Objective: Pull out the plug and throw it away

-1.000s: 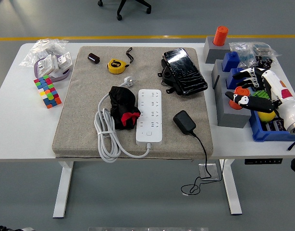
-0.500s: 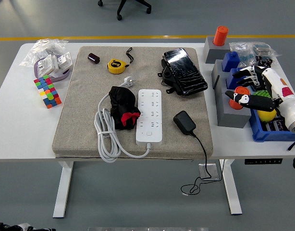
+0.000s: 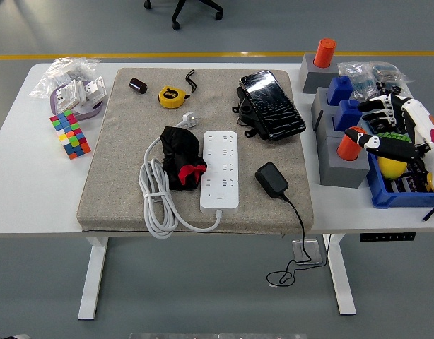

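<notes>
The right hand [image 3: 397,134] hovers empty, fingers spread, over the counter's right edge, while the black plug adapter [image 3: 271,179] lies unplugged beside the white power strip [image 3: 220,169], not yet discarded.

Single high head view, facing forward and down over the whole white table [image 3: 19,183] (near edge lowest).

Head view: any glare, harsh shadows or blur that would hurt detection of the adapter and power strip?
Head view: lighting is even and diffuse, shadows soft. The black adapter and white power strip on the grey mat are sharp and high-contrast. The only glare is on the glossy black pouch and the clear plastic bags. The right hand is slightly soft at the frame edge; no obvious distortion.
</notes>
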Tool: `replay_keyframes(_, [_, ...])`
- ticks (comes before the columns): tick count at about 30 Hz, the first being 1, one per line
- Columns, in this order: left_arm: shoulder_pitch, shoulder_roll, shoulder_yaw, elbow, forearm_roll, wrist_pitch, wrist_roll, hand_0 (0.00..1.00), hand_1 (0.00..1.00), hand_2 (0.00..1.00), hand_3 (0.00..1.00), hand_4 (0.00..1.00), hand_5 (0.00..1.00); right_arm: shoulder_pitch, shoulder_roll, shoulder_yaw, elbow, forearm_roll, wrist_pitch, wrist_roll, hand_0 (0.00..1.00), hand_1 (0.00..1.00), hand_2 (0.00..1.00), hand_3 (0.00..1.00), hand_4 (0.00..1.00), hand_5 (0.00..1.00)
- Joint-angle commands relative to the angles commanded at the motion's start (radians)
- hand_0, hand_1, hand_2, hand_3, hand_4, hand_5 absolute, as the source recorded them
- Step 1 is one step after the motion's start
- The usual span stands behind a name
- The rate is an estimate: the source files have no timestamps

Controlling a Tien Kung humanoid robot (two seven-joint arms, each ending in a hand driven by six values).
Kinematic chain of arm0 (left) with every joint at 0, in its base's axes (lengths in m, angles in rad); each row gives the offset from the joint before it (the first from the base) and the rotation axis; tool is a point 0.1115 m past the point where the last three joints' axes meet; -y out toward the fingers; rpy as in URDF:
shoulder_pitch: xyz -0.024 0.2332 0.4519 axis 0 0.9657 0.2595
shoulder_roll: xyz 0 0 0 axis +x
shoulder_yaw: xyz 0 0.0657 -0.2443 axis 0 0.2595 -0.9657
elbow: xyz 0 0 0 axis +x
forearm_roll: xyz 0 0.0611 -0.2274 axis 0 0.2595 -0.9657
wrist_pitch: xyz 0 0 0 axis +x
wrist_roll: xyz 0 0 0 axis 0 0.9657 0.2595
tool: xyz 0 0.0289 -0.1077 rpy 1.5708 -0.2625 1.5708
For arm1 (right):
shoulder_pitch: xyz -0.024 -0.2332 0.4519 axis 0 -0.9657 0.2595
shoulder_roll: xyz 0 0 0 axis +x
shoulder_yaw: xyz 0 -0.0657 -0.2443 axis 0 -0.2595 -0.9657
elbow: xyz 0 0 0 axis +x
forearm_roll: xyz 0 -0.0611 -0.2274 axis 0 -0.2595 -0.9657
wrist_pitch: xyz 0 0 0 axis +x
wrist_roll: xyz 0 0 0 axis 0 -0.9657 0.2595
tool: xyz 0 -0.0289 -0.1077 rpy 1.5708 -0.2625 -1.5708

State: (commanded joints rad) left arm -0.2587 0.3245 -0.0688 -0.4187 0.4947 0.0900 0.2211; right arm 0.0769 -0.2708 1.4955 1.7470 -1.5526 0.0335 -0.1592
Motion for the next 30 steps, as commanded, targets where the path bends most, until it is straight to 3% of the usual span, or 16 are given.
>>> replay_keyframes(10, [0.005,-0.027,0.002,-0.010,0.001,-0.002,0.001,0.550,0.686,0.712,0.717,0.931,0.544,-0.007,0.006,0.013,0.001,-0.003,0.003,-0.004,0.630,0.615,0.662,0.613,0.916,0.268])
replay_keyframes(14, [0.001,-0.029,0.002,-0.009,0.000,-0.001,0.001,0.550,0.686,0.712,0.717,0.932,0.545,-0.005,0.003,0.020,0.002,-0.005,0.024,-0.017,0.630,0.614,0.663,0.614,0.922,0.272])
replay_keyframes(30, [-0.002,-0.031,-0.014,-0.014,0.007,-0.001,0.000,0.550,0.686,0.712,0.715,0.930,0.545,-0.001,-0.011,0.003,0.004,-0.003,0.008,-0.008,0.628,0.613,0.668,0.612,0.925,0.274])
